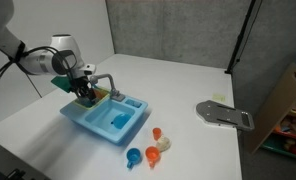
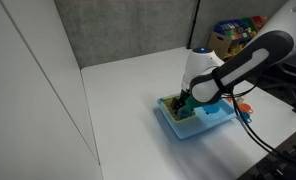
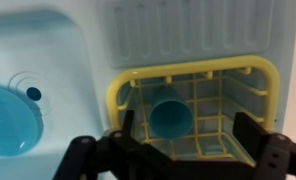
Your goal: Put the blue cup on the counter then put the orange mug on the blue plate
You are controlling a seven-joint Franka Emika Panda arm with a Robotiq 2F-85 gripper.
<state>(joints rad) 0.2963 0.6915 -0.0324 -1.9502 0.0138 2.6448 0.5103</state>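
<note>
My claw (image 3: 185, 148) hangs with jaws apart over the tiny round bright-blue plastic cup (image 3: 171, 117), which sits inside the yellow plastic grid rack (image 3: 120, 92).

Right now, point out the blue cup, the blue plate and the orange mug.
blue cup (image 3: 171, 118): wrist view, middle of its round face.
blue plate (image 3: 6, 120): wrist view, its flat middle.
orange mug (image 1: 151, 155): in an exterior view, its body.

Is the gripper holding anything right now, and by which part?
Nothing is held. The gripper is open, its fingers spread apart above the blue cup, which sits in the yellow rack.
</note>
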